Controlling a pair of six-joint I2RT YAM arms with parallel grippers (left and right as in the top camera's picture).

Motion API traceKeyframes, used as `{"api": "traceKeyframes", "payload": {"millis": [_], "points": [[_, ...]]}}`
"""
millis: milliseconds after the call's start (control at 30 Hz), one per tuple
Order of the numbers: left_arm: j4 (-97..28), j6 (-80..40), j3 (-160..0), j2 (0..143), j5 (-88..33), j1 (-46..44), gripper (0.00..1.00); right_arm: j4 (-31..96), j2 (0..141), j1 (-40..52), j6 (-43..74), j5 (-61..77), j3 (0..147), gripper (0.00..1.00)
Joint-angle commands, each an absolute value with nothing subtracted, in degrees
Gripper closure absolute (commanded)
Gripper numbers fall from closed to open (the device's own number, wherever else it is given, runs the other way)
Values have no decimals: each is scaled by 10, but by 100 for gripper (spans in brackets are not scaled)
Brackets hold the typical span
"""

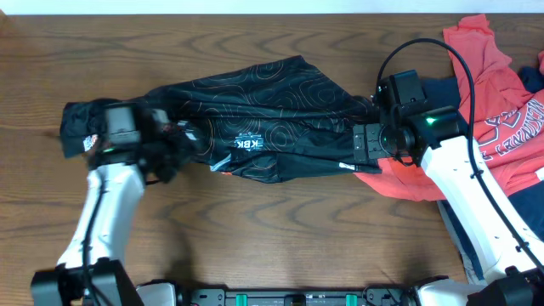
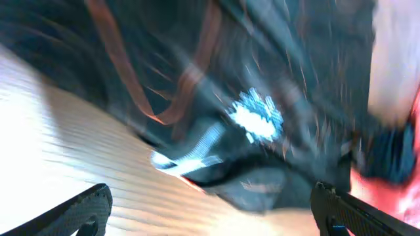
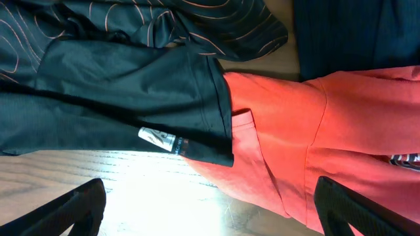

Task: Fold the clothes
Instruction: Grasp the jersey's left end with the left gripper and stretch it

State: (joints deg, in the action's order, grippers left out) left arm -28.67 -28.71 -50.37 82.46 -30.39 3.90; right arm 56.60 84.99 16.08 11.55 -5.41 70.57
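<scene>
Left hand [image 2: 210,196] wide, right hand [image 3: 210,190] wide — black jersey [image 1: 272,98], white lettering [image 1: 246,143] perhaps "KBK", print on red tee [image 1: 501,102] unreadable

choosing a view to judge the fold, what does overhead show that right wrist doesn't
Only overhead: the whole black wavy-lined sports jersey stretched across the brown wooden table, its white lettering, and the left gripper at its left end. Only right wrist: the right gripper, fingertips spread, and the small white hem label up close. Both: the jersey's right end lying over the orange-red tee, with a navy garment beyond.
</scene>
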Motion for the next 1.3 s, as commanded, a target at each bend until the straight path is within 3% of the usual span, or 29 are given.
{"api": "traceKeyframes", "payload": {"millis": [0, 167, 367, 400, 433, 467, 567, 867, 900, 933, 967, 1267], "points": [[-273, -325, -496, 868, -303, -36, 2, 569, 842, 152, 122, -57, 712, 1], [-199, -372, -496, 943, -303, -118, 1, 578, 842, 152, 122, -58, 712, 1], [-160, -372, -496, 997, -244, -137, 23, 586, 842, 152, 122, -58, 712, 1], [-161, -372, -496, 997, -234, -135, 30, 588, 842, 152, 122, -58, 712, 1], [-162, -372, -496, 997, -230, -133, 50, 588, 842, 152, 122, -58, 712, 1], [-162, -372, -496, 997, -231, -132, 64, 589, 842, 152, 121, -58, 712, 1], [-179, -372, -496, 997, -231, -131, 94, 589, 842, 152, 122, -58, 712, 1], [-251, -372, -496, 996, -235, -99, 94, 589, 842, 152, 122, -58, 712, 1], [-251, -372, -496, 996, -236, -96, 83, 589, 842, 152, 122, -58, 712, 1], [-252, -372, -496, 996, -237, -95, 62, 589, 842, 152, 122, -58, 712, 1], [-252, -372, -496, 996, -237, -95, 48, 589, 842, 152, 122, -58, 712, 1], [-262, -374, -496, 996, -265, -95, 43, 589, 842, 152, 121, -58, 712, 1]]}}
